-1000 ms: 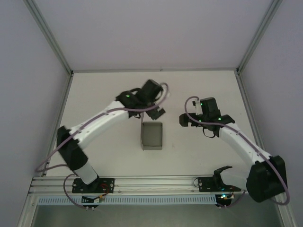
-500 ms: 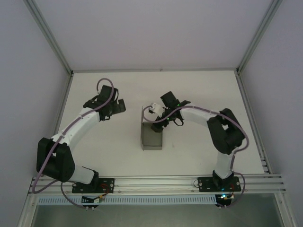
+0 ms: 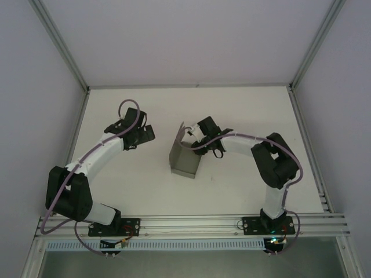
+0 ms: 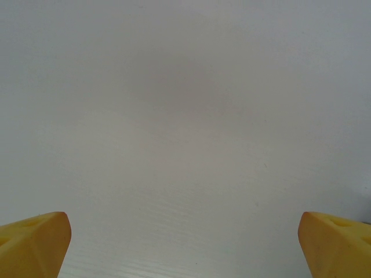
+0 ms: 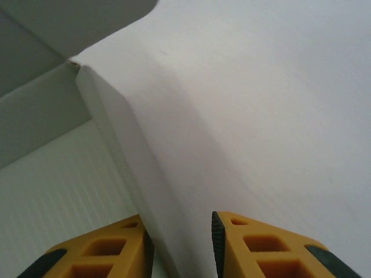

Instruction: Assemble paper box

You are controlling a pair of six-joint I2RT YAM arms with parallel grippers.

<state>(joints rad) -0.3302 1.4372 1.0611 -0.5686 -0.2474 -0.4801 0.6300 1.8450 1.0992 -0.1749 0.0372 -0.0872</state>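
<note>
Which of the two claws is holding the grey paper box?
The right claw, which has one wall of the paper box between its fingers. The left claw is open over the bare table, apart from the box.

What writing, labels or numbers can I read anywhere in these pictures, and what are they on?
None can be read.
The paper box is plain grey, with no print.
The yellow fingers of the left gripper and right gripper carry no marks.
The white table has no lettering.
The left arm and right arm bear no label large enough to read.
</note>
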